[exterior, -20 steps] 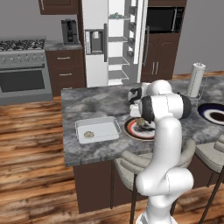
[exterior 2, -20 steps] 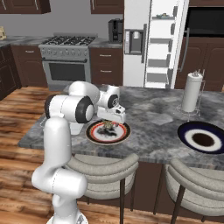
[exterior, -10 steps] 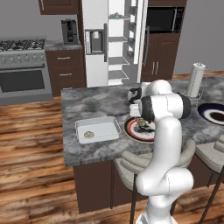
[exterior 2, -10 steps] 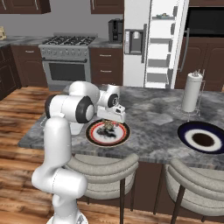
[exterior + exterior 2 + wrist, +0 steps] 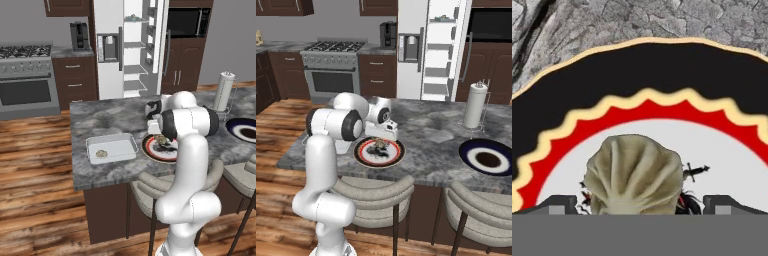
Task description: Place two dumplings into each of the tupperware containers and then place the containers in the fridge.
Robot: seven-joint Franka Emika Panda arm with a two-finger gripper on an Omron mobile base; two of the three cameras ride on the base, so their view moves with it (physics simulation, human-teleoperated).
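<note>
With the claw [image 5: 640, 202] wide open at lower centre, grip the dumpling [image 5: 634, 175] gently across its soft, tearable pleated sides.

Two round plates are counted on the island: a red-and-black plate [image 5: 379, 152] near the arm and a dark blue plate [image 5: 488, 157] to the right. One translucent white tub [image 5: 111, 148] is seen at the left, with one dumpling [image 5: 101, 154] inside. One dumpling [image 5: 634, 175] is seen on the red-and-black plate. One paper towel roll [image 5: 475, 105] and two stools [image 5: 370, 192] are counted.
</note>
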